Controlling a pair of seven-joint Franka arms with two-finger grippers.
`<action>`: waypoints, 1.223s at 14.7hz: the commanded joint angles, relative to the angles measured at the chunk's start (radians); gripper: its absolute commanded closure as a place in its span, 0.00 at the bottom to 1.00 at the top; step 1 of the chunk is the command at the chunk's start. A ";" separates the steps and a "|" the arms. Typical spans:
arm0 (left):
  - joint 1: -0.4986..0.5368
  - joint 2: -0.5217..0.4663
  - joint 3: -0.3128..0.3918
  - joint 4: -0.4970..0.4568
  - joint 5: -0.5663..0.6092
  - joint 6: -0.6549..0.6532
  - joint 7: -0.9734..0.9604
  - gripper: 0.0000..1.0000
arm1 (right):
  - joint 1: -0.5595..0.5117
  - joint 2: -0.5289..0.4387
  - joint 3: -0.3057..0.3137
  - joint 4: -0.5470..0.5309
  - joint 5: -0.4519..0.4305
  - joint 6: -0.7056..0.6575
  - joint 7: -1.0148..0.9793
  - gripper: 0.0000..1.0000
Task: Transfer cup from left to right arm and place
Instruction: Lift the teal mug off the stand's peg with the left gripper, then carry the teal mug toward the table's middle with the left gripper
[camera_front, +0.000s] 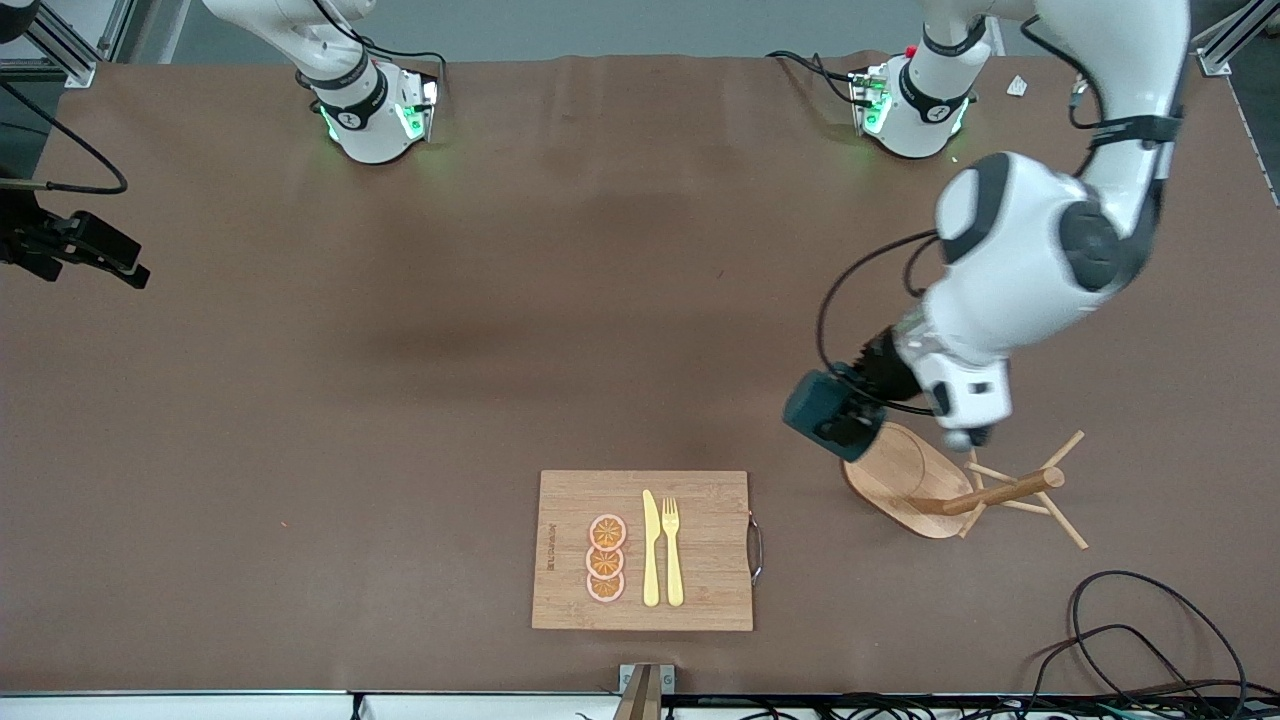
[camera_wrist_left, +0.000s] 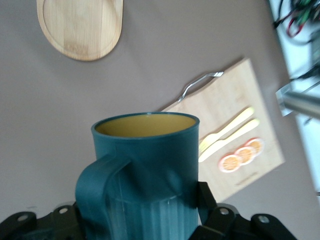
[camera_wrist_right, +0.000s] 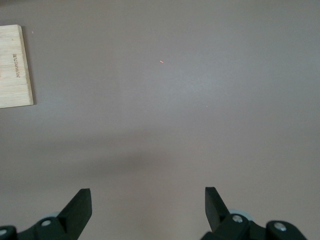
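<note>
1. My left gripper (camera_front: 850, 420) clamps the cup (camera_wrist_left: 145, 172), aloft over the oval wooden base (camera_front: 905, 480) of the peg rack (camera_front: 1010, 490).
2. Cutting board (camera_front: 700, 560) with yellow knife (camera_front: 650, 548) and fork (camera_front: 672, 550) lies near.
3. My right gripper (camera_wrist_right: 148, 212) waits wide open above bare table (camera_wrist_right: 190, 100).

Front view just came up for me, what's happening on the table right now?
The left gripper holds the teal cup in the air, by the edge of the oval wooden base of a mug rack at the left arm's end of the table. The right gripper waits with jaws open over bare table, so no handover yet. A cutting board with cutlery and orange slices sits untouched.
</note>
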 joint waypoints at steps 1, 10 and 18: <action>-0.093 0.100 0.007 0.070 0.167 -0.006 -0.067 0.57 | -0.003 -0.011 0.001 -0.014 -0.003 0.005 -0.003 0.00; -0.301 0.315 0.023 0.170 0.511 0.034 -0.190 0.58 | -0.003 -0.010 0.001 -0.014 -0.003 0.005 -0.003 0.00; -0.424 0.396 0.032 0.184 1.028 0.192 -0.305 0.58 | -0.003 -0.010 0.001 -0.014 -0.003 0.007 -0.003 0.00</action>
